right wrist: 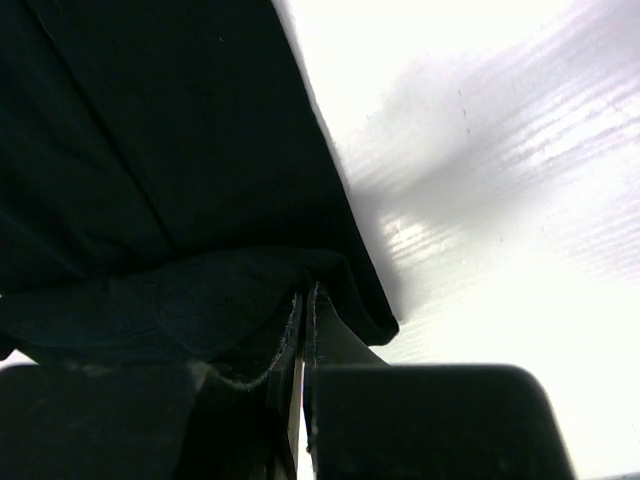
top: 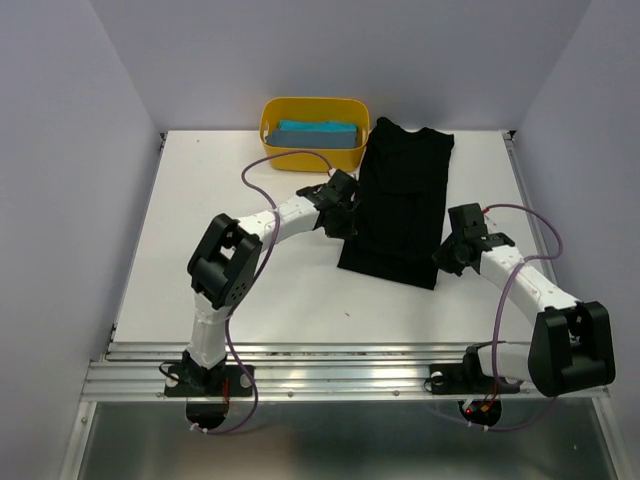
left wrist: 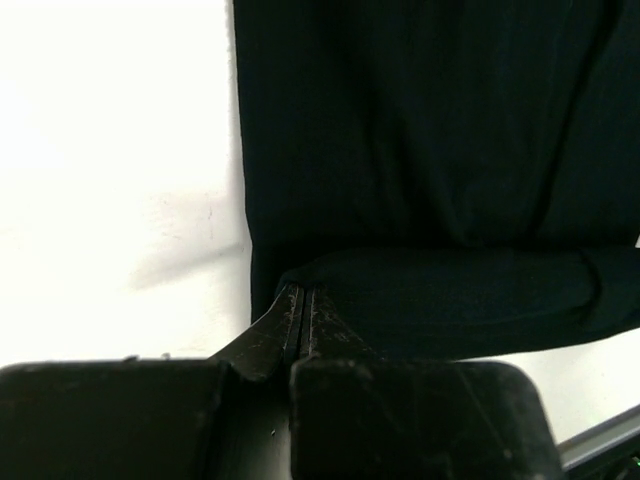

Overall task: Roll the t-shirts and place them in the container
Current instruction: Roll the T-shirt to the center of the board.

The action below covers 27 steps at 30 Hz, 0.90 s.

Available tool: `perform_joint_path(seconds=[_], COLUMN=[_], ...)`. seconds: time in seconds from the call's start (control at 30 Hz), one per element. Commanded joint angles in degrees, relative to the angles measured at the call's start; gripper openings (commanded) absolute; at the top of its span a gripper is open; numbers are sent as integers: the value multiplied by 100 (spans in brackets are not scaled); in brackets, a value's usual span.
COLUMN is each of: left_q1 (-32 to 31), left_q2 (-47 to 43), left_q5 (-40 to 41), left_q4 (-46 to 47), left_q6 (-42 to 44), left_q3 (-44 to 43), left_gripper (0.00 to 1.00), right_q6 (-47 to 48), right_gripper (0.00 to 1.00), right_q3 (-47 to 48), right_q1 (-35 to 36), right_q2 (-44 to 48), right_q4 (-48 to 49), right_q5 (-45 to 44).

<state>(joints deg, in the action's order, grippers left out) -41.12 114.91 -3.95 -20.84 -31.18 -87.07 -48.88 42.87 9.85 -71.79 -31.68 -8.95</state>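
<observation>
The black t-shirt [top: 400, 200] lies folded into a long strip on the white table, neck end toward the back. Its near hem is turned over into a low fold [left wrist: 450, 300], also seen as bunched cloth [right wrist: 180, 300]. My left gripper [top: 345, 228] is at the strip's left edge, shut on the fold's left end [left wrist: 300, 292]. At the right edge my right gripper [top: 448, 256] is shut on the fold's right corner [right wrist: 306, 292]. The teal-blue t-shirt [top: 318, 133] lies folded in the yellow tub.
The yellow tub [top: 272, 118] stands at the back of the table [top: 200, 250], just left of the black shirt's neck end. Purple cables loop above both arms. A metal rail runs along the table's near edge [top: 330, 360].
</observation>
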Motion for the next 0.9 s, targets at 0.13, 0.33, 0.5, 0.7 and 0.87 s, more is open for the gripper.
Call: perform_joint_path(seconds=[0.13,0.33,0.5,0.7,0.87], left_q1=[52,43,-18,-89,-203], left_q2=[102,-530,-1198,-2007,-2377], left_q5=[210,0,-317,-458,-748], left_q4=[-34,151,45,-113,-78], left_q6=[305,218,174,77,-37], left_q3=[-381,189,804,1604,2395], left_gripper=[0,0,0,0,0], right_q6=[177,98,-86,-235,-297], right_gripper=[1,1,1,1,1], right_q3=[354,134,-86,-375,-525], right_q1=[52,52,105,368,676], right_q2=[-186,278,867,1482,1659], right_q4=[434,409,40,-777,-1314], right_q5=[-152,445,1184,1571,1756])
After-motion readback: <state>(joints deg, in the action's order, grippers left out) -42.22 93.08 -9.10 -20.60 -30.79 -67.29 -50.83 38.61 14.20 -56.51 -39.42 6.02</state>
